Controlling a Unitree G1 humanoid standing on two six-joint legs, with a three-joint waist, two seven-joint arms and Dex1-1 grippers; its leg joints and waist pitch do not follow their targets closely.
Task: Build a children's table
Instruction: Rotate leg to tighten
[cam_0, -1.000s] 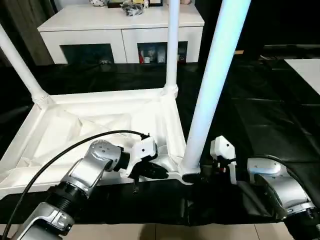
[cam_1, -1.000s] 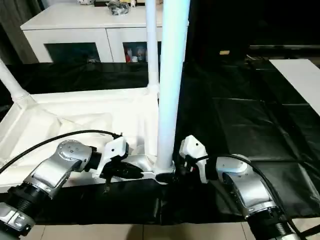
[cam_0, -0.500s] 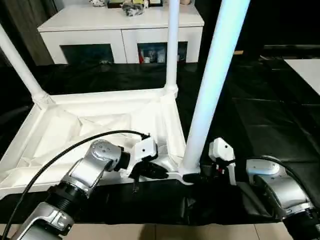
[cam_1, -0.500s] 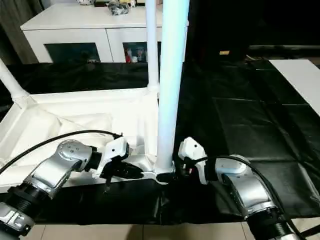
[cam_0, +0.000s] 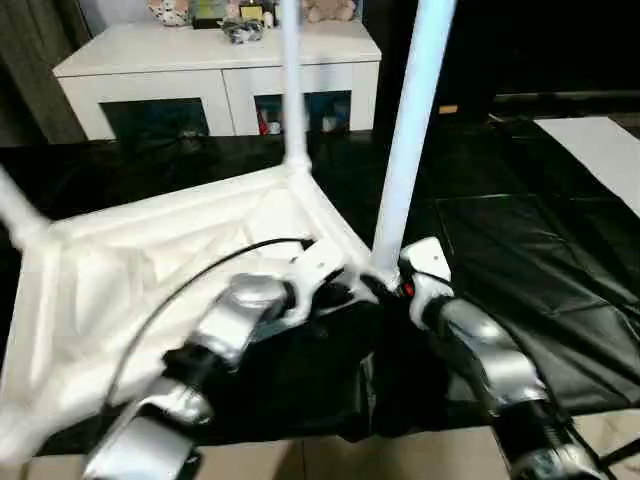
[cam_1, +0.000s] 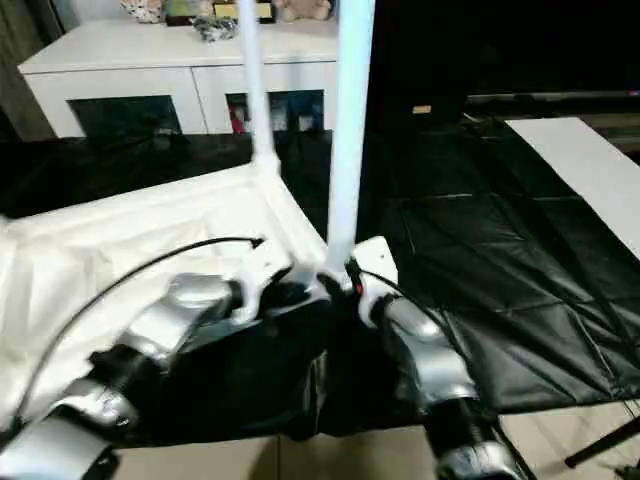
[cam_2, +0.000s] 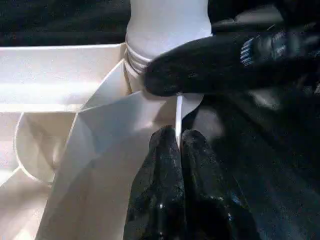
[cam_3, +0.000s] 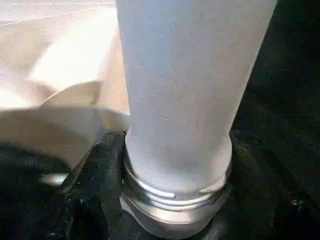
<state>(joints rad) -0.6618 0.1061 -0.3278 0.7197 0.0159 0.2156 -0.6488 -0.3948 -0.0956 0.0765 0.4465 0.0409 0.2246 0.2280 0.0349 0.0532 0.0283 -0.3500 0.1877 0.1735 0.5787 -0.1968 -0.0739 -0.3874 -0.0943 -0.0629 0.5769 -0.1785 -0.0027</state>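
The children's table lies upside down on the black sheet, its white ribbed tabletop (cam_0: 130, 260) turned at an angle. Three white legs stand up from its corners: a near one (cam_0: 410, 130), a far one (cam_0: 291, 90) and one at the left (cam_0: 15, 215). My left gripper (cam_0: 345, 292) is shut on the thin rim (cam_2: 177, 112) of the tabletop, right beside the near leg's socket. My right gripper (cam_0: 392, 283) clasps the threaded base of the near leg (cam_3: 175, 100), with one black finger (cam_3: 97, 165) pressed against the collar.
A white cabinet (cam_0: 215, 60) with glass doors and toys on top stands behind the table. The black sheet (cam_0: 520, 250) covers the work table to the right. A white board (cam_0: 600, 140) lies at the far right, and pale floor tiles (cam_0: 330, 460) show along the front edge.
The tabletop has swung round and its near corner has moved away from me, with both arms stretched further forward. My right gripper has closed in on the leg's base. The camera has also shifted.
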